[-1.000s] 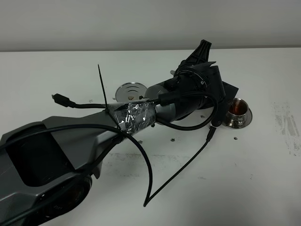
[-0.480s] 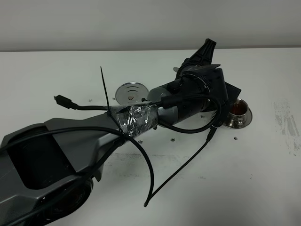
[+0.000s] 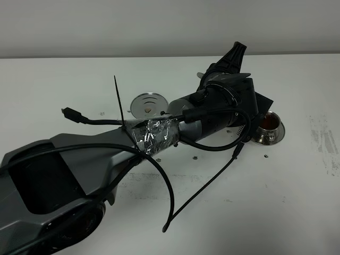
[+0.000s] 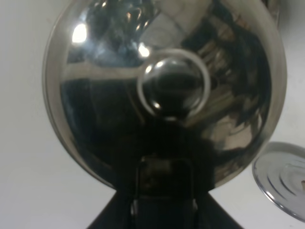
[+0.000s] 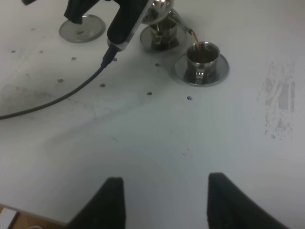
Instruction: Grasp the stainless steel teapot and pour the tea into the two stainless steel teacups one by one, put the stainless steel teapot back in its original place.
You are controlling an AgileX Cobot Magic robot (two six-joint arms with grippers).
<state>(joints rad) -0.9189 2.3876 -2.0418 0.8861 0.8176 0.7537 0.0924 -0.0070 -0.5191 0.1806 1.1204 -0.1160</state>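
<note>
In the left wrist view my left gripper is shut on the handle of the stainless steel teapot, seen from above with its knobbed lid. In the right wrist view the teapot is tilted and a thin stream of tea runs from its spout into the nearer teacup on its saucer. The second teacup stands just behind, under the pot. In the exterior view my left arm hides the pot; one teacup holds brown tea. The empty coaster lies to the left. My right gripper is open and empty, well short of the cups.
A loose black cable hangs from the left arm and trails over the white table. The coaster also shows in the left wrist view and the right wrist view. Scuff marks lie at the right.
My left wrist has shifted slightly to the right and away with the teapot. The cup and the coaster have not moved.
</note>
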